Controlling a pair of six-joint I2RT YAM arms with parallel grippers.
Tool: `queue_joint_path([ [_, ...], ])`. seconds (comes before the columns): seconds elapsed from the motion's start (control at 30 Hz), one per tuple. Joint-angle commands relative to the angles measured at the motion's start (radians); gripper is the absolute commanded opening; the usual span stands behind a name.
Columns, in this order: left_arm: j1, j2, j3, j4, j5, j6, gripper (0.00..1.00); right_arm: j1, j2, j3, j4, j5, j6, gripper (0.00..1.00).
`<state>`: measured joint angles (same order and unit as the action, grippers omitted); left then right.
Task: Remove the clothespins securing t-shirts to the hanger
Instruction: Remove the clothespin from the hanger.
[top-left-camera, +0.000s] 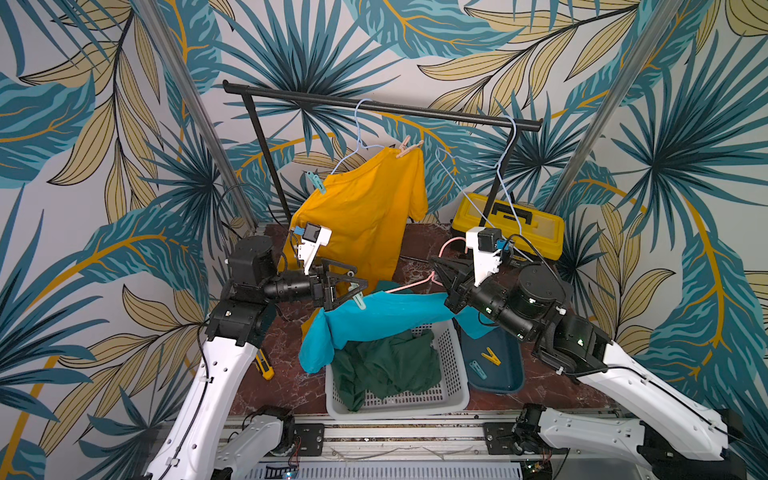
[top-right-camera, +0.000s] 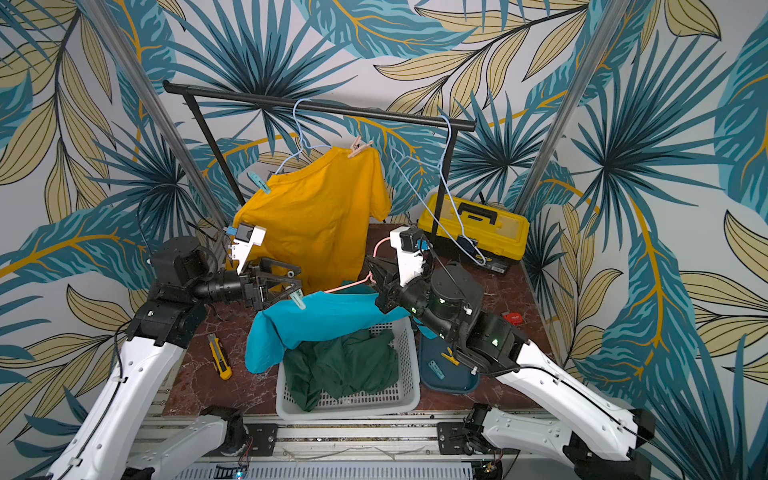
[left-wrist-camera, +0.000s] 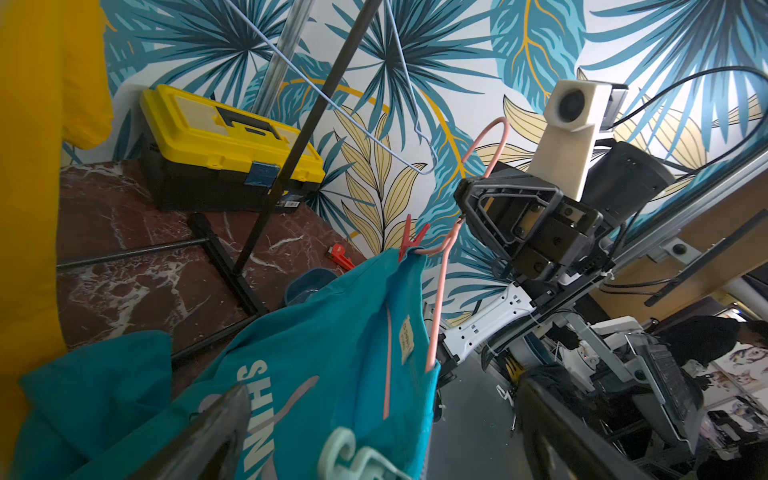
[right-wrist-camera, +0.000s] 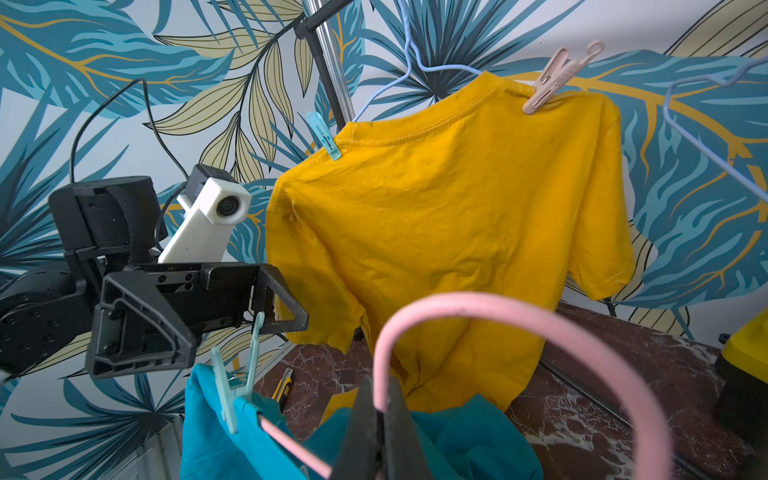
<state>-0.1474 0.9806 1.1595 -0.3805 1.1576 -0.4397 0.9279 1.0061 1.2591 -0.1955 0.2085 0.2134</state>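
Mint plastic clothespin clips turquoise cloth t-shirt to thin pink wire hanger. Its handles stand between the spread, released fingers of the left hand; contact unclear. Right hand clenched on the hanger near its hook. Red clothespin on the shirt's other shoulder. Golden yellow t-shirt hangs under black metal rail, pinned by tan clothespin and teal clothespin. Dark green t-shirt lies in white perforated basket. Yellow clothespin and second teal clothespin lie in dark blue tray on the surface.

Matt, creased cloth of the golden t-shirt, glossy veined marble tabletop, perforated white plastic basket
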Motion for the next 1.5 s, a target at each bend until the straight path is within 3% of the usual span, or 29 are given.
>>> queue_joint_path([
  [0.0,0.009,-0.024,-0.032,0.098,0.064,-0.053,0.97,-0.004,-0.023,-0.015,0.075,-0.004,-0.014,0.00],
  [0.2,0.009,-0.052,-0.040,0.100,0.094,-0.042,0.82,-0.005,-0.014,-0.015,0.075,0.003,-0.012,0.00],
  [0.37,0.009,-0.061,-0.051,0.100,0.098,-0.031,0.63,-0.006,-0.012,-0.011,0.072,0.008,-0.009,0.00],
  [0.7,0.009,-0.074,-0.085,0.100,0.116,0.016,0.60,-0.013,-0.009,0.005,0.056,-0.003,0.009,0.00],
  [1.03,0.009,-0.101,-0.095,0.100,0.089,0.048,0.37,-0.020,0.007,0.015,0.062,-0.025,0.030,0.00],
  [1.47,0.008,-0.111,-0.091,0.100,0.034,0.071,0.21,-0.021,0.026,0.023,0.062,-0.033,0.036,0.00],
])
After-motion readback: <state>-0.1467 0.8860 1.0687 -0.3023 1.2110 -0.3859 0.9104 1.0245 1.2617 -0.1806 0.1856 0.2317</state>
